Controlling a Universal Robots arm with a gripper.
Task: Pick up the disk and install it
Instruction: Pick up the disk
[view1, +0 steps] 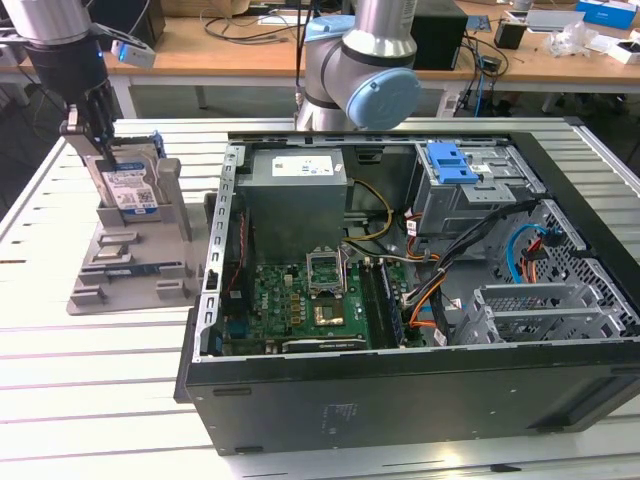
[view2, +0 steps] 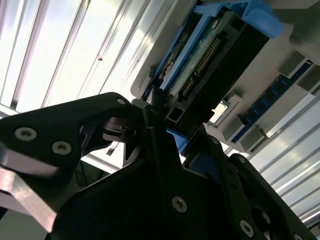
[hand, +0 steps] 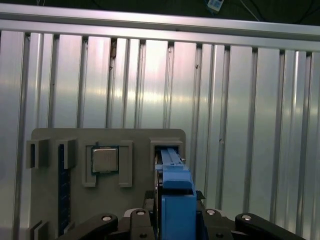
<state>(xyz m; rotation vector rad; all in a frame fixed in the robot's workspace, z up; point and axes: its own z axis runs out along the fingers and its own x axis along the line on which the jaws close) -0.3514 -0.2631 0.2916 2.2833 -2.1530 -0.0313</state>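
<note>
**One disk gripped on edge in its stand**

The disk (view1: 130, 188) is held upright in a slot of the grey stand (view1: 135, 268) at the upper left of the exterior view, so that its top edge is offered to the gripper (view1: 100, 150) from above. The claw is judged to be closed narrowly on that edge, though the contact is partly hidden. In the first wrist view the blue carrier bracket (hand: 176, 192) is seen between the jaws. The open computer case (view1: 400, 395) is set to the right, with its drive cage (view1: 470, 190) exposed to receive the disk.
</note>
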